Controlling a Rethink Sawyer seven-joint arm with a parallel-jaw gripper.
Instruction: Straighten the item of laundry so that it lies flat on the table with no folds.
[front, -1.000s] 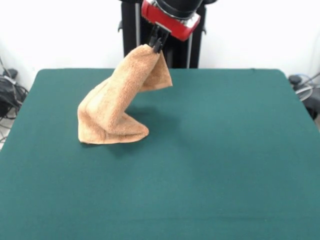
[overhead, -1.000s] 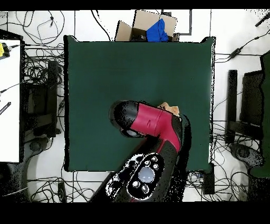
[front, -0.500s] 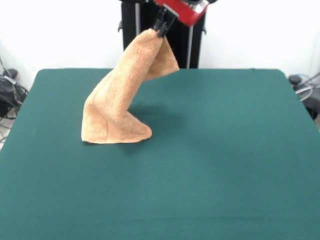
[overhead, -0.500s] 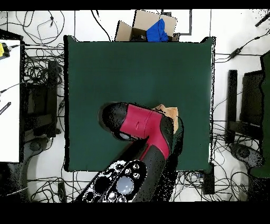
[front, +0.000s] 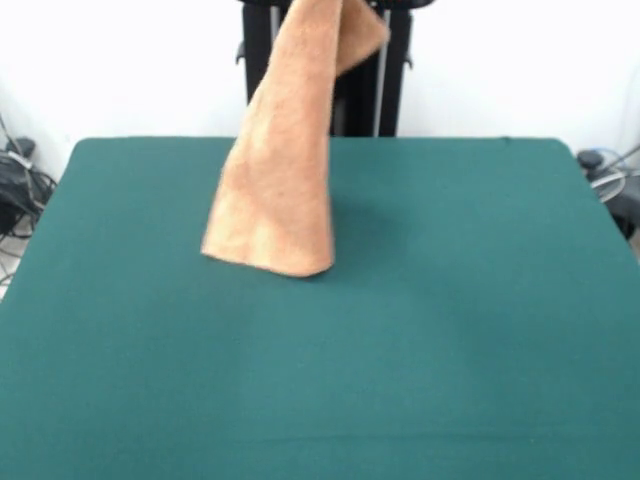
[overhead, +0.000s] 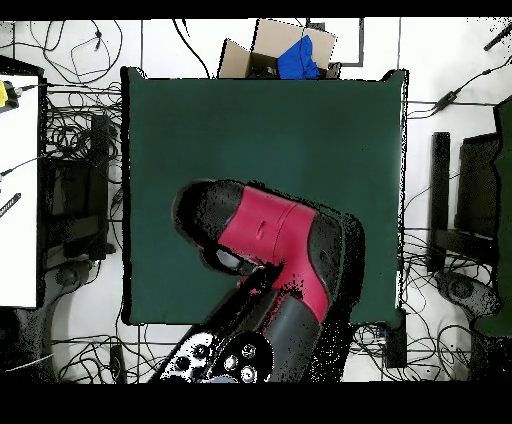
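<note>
While towel (front: 283, 170) hangs, arm (overhead: 268, 245) overhangs table (front: 450, 330).

Front camera facing across the table (front: 480, 360); overhead camera straight down, same table.

Arm shell: from overhead I see the arm (overhead: 268, 235) as a bulky crimson-red casing with rounded contours.
End caps: I make out glossy black domes at both ends of the red section.
Lower link: black, with round grey-white spots.
Pedestal: I see a black upright column (front: 357, 75) with pale vertical rails.
</note>
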